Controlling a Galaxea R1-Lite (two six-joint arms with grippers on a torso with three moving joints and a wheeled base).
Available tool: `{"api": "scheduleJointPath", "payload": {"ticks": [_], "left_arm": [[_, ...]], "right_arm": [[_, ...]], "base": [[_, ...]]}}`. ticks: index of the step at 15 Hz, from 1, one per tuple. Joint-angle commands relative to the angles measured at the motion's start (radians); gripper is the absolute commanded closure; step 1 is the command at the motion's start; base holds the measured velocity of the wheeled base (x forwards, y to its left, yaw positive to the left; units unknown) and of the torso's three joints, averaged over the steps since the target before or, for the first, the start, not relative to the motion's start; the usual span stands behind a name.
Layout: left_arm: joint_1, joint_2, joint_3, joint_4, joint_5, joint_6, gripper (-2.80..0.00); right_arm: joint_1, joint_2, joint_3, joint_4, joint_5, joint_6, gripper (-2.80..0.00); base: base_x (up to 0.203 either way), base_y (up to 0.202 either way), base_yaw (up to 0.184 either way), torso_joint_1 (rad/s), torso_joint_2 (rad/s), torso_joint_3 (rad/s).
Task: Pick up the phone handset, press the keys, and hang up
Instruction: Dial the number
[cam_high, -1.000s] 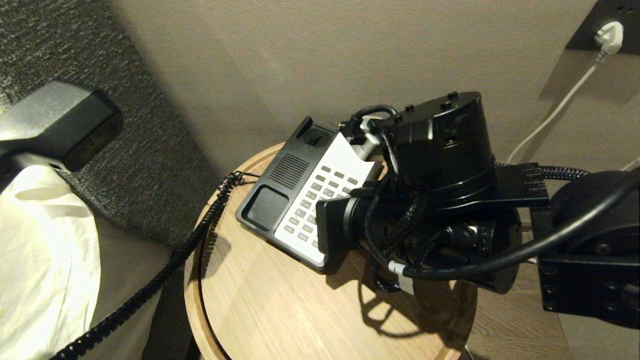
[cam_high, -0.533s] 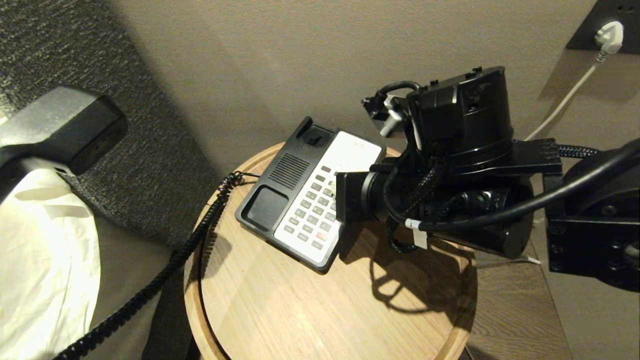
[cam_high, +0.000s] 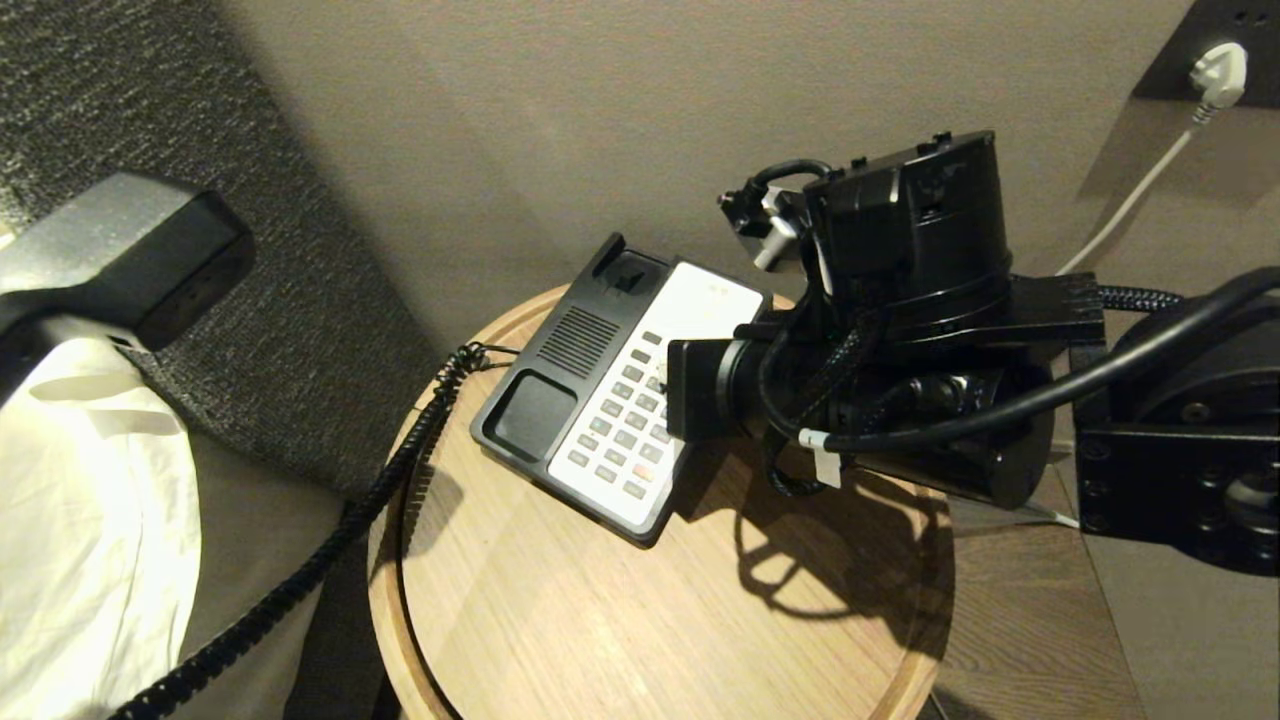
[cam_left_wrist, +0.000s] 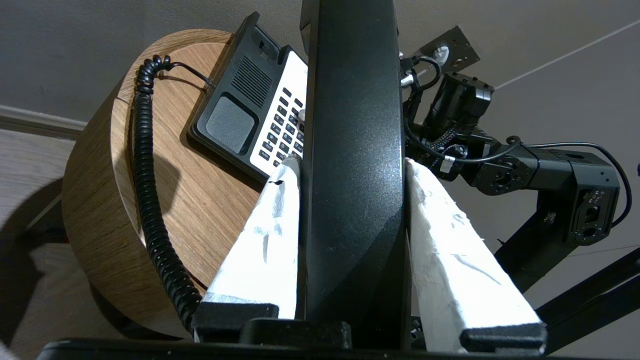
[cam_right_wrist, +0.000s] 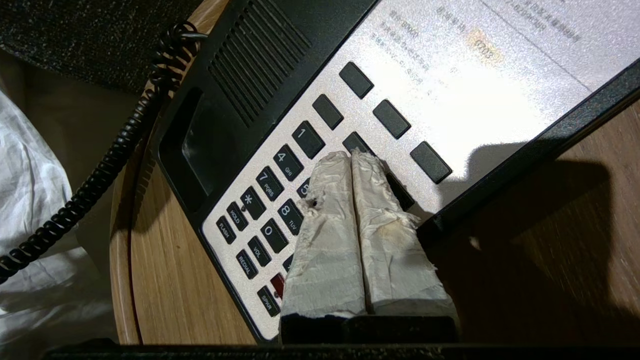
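Round wood side table (cam_high: 560, 620) by beige wall, phone base (cam_high: 610, 400) near back edge, right gripper (cam_right_wrist: 351, 156) shut, tips over keypad (cam_right_wrist: 280, 200), left gripper (cam_left_wrist: 350, 165) clamping phone handset (cam_left_wrist: 355, 150) off table's left.

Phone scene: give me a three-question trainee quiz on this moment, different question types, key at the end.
1. True or false: the phone handset rests in the cradle of the phone base.
2. Which gripper has its fingers pressed together over the keypad? A) left gripper B) right gripper
3. Fill in: the coiled cord trails off the edge of the round ______ table.

Key: 1 false, the left gripper holds it away from the base; 2 B; 3 wooden.
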Motion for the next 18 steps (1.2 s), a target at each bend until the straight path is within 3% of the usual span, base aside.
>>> {"api": "scheduleJointPath", "payload": {"ticks": [1, 18], "left_arm": [[0.0, 0.0, 0.0, -0.001, 0.0, -0.004, 0.0], [0.0, 0.0, 0.003, -0.001, 0.0, -0.004, 0.0]], "right_arm": [[0.001, 0.01, 0.001, -0.001, -0.002, 0.002, 0.0], [0.002, 0.008, 0.002, 0.002, 0.001, 0.002, 0.0]], "base": [[0.0, 0.0, 0.0, 0.0, 0.0, 0.0], [0.0, 0.0, 0.0, 0.0, 0.0, 0.0]]}}
